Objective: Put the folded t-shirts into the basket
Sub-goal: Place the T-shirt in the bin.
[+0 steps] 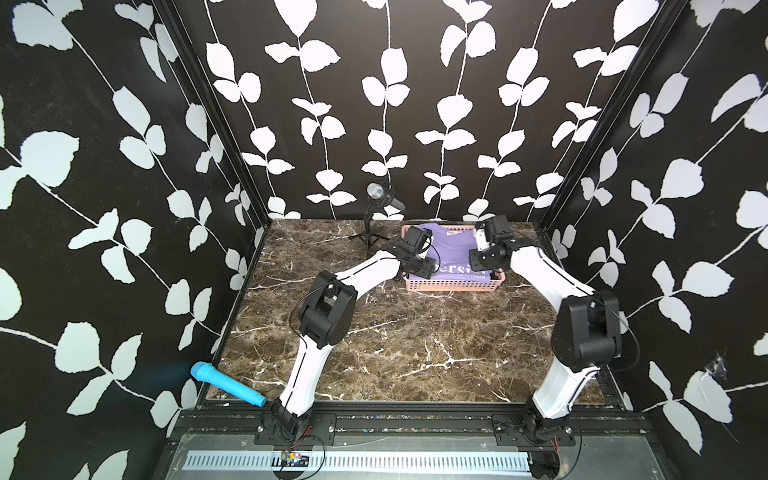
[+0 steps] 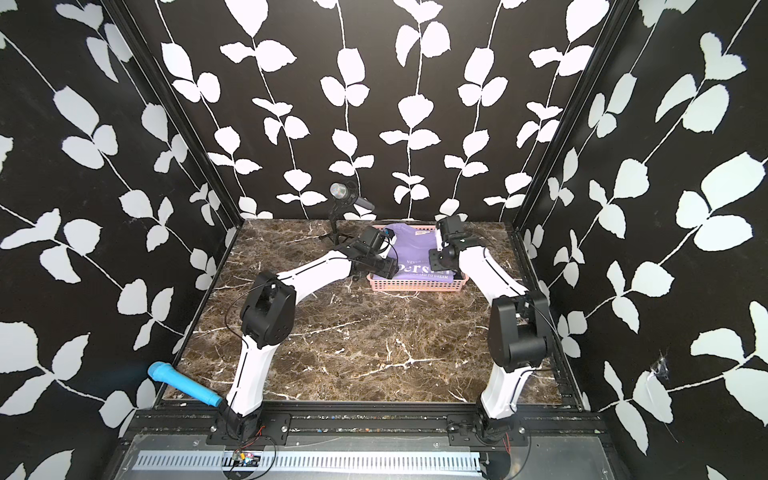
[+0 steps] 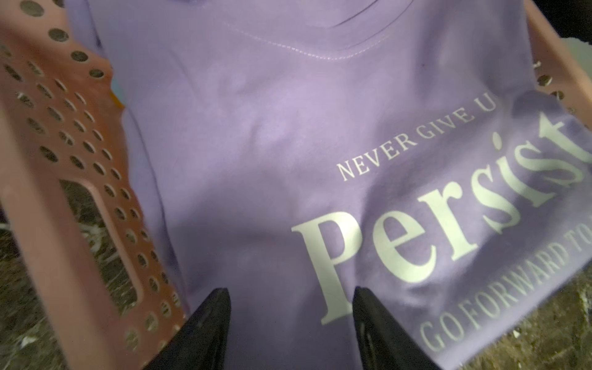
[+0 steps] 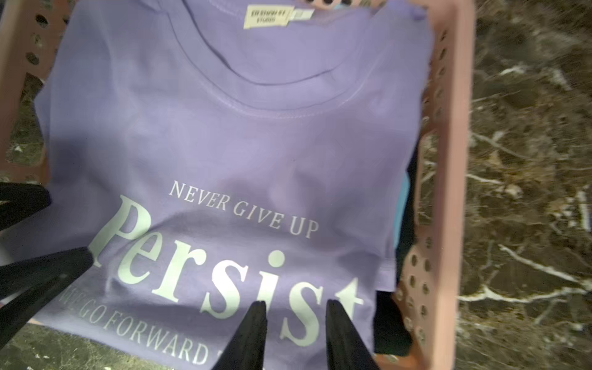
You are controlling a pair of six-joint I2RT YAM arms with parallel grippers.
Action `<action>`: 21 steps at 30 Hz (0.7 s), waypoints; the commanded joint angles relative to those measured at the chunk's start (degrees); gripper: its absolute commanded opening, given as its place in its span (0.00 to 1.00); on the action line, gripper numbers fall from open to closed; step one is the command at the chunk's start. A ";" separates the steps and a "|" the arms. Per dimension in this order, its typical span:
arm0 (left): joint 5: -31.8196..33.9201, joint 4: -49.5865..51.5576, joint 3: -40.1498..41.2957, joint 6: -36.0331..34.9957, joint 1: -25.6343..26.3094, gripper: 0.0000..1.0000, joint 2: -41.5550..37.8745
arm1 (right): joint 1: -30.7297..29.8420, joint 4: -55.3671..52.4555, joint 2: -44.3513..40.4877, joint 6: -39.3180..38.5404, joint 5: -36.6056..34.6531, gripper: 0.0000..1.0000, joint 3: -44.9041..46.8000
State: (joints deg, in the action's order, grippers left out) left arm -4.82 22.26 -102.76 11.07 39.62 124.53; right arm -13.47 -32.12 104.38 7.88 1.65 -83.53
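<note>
Basket: you find the pale pink basket just right of centre and a little below the middle in both top views. It stands on the marble tabletop near the table's far edge.
Purple t-shirt: the purple t-shirt lies folded on top in the basket, print up. Its collar points toward the upper side of the top views. It covers nearly the whole opening, and its printed end reaches the front rim.
Print: in the right wrist view you can read "NEVER GIVE UP" and "Persist", with the neck label at the frame's top.
Layers beneath: along the right side of the purple fold in that view, a black t-shirt and a strip of light blue t-shirt show under it, inside the basket wall.
Left gripper: your left gripper sits over the basket's front left corner. Its jaws stand wide apart with only the cloth below them. You cannot tell whether the tips touch the cloth.
Right gripper: your right gripper sits over the "st" of the print, near the front right corner. Its jaws are parted by a narrower gap and hold nothing.
Elsewhere: a blue toy microphone lies at the lower left, and a small microphone on a tripod stands just left of the basket.
</note>
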 commanded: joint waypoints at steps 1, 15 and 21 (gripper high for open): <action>1.97 -1.26 2.73 0.46 0.15 0.64 -6.15 | -0.17 0.26 3.33 0.80 1.65 0.30 -0.82; 9.05 -4.72 15.65 -1.21 0.19 0.66 -19.88 | -0.01 -6.51 14.28 -2.15 -4.18 0.28 -6.68; 12.19 -5.43 20.88 -1.59 -0.30 0.67 -25.45 | 0.02 -7.03 10.95 -3.49 -6.18 0.38 -5.85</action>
State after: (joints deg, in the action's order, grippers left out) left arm 4.82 18.02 -83.99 10.39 39.59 103.18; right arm -13.89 -36.40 116.40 5.54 -0.69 -90.06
